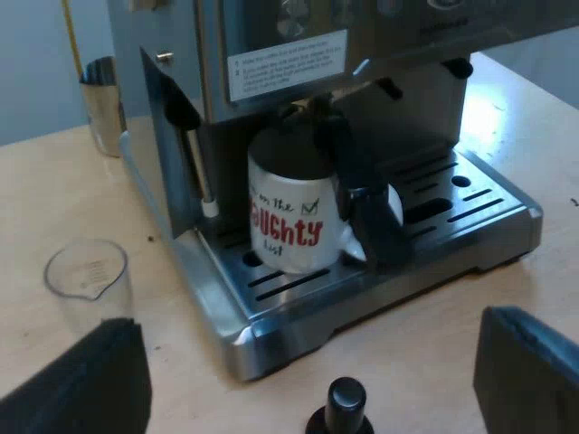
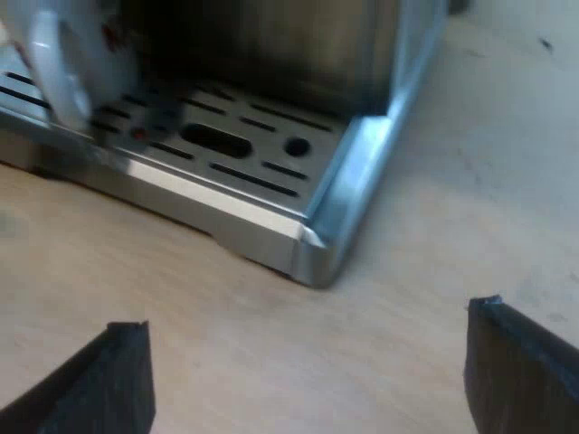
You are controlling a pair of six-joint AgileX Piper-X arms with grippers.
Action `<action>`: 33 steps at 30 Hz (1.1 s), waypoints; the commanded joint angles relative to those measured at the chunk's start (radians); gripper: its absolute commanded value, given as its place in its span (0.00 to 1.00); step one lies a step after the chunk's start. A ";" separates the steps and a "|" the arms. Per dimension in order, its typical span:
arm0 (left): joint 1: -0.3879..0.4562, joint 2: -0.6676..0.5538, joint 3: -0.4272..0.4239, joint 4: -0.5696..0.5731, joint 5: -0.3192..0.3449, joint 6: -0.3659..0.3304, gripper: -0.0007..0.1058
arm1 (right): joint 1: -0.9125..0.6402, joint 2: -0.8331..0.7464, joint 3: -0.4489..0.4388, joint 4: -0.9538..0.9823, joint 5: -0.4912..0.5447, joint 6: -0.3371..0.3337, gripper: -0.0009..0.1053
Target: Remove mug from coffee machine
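Observation:
A white mug with red and black lettering stands upright on the espresso machine's drip tray, under the machine's head. A dark handle reaches down from the machine's front across the mug's side, near its white handle. My left gripper is open and holds nothing. It hovers over the table before the tray, well short of the mug. My right gripper is also open and holds nothing, over bare table off the tray's corner. The mug shows blurred farther along the tray.
A tamper with a black knob stands on the table between my left fingers. A measuring glass stands on the table beside the machine. A metal jug stands farther off. The steam wand hangs at the machine's side.

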 commanded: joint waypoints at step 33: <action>-0.087 0.074 0.126 -0.218 0.074 -0.003 0.75 | 0.237 0.428 0.002 -0.489 0.058 0.138 0.68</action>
